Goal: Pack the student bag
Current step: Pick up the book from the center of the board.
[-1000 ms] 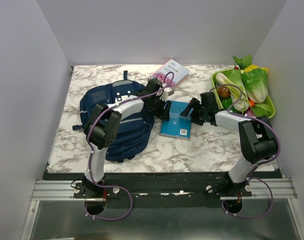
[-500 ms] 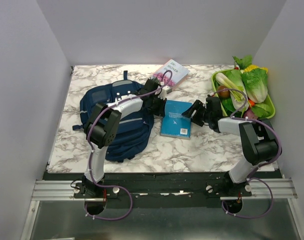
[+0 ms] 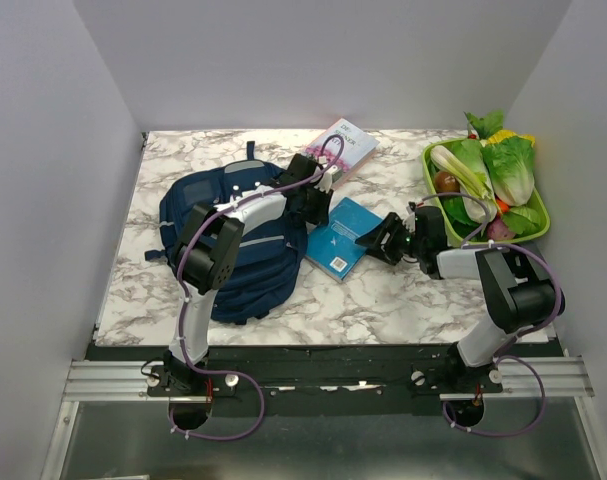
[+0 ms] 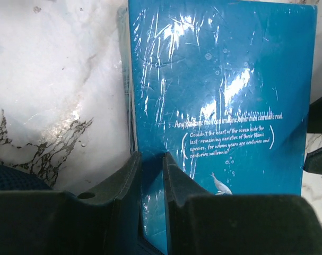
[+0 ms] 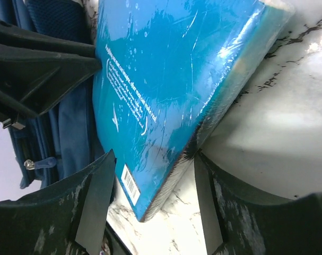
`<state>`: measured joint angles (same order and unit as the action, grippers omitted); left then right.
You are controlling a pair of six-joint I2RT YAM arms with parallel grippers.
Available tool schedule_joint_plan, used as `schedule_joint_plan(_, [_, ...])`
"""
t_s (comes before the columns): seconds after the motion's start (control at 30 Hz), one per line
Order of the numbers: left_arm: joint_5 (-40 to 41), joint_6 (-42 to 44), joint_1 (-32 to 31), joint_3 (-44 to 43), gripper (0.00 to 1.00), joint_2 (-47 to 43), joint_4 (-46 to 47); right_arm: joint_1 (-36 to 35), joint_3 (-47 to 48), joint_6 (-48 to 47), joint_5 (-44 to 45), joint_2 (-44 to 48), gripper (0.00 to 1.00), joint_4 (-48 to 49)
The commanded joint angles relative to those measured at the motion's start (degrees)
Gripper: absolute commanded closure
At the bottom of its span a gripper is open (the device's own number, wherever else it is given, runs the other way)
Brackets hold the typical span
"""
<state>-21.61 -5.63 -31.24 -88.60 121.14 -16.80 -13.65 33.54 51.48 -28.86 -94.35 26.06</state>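
Observation:
The navy student bag (image 3: 233, 235) lies on the left of the marble table; it also shows in the right wrist view (image 5: 60, 138). A teal shrink-wrapped book (image 3: 341, 240) lies just right of it, turned at an angle. My left gripper (image 3: 318, 205) is nearly shut at the book's bag-side edge; in the left wrist view its jaws (image 4: 150, 159) rest on the cover (image 4: 224, 79). My right gripper (image 3: 381, 240) is open at the book's right side. In the right wrist view the book's corner (image 5: 166, 95) sits between its spread jaws (image 5: 153, 175).
A pink-and-white book (image 3: 343, 143) lies at the back, behind the left gripper. A green tray (image 3: 539, 212) of vegetables stands at the back right, close to the right arm. Walls enclose the table on three sides.
The teal book has been turned and pushed toward the bag by my right gripper. My right gripper is still at the book's right side.

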Motion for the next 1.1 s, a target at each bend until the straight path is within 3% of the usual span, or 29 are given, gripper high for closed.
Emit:
schedule_joint_plan(0.0, [-6.34, -1.67, -3.56, 1.32, 0.73, 3.57, -1.31, -2.52, 3.20, 5.82, -9.64, 3.29, 0.33, 18.67])
schedule_joint_plan(0.43, [-7.92, -1.84, -3.91, 2.03, 0.73, 3.93, -1.40, -2.61, 9.79, 2.66, -4.18, 8.04, 0.34, 15.68])
schedule_joint_plan(0.6, [-8.98, -2.63, -4.09, 1.94, 0.73, 3.93, -1.31, -3.49, 7.16, 3.89, -3.66, 6.55, 0.34, 20.77])
schedule_joint_plan(0.77, [-9.24, -2.90, -4.18, 2.29, 0.74, 3.66, -0.87, -4.46, 7.77, -0.06, -0.24, 4.26, 0.34, 10.87])
schedule_joint_plan(1.07, [-10.21, -3.25, -4.44, 2.55, 0.75, 3.84, -0.61, -5.07, 8.82, 1.95, 0.38, -2.06, 0.34, 10.85])
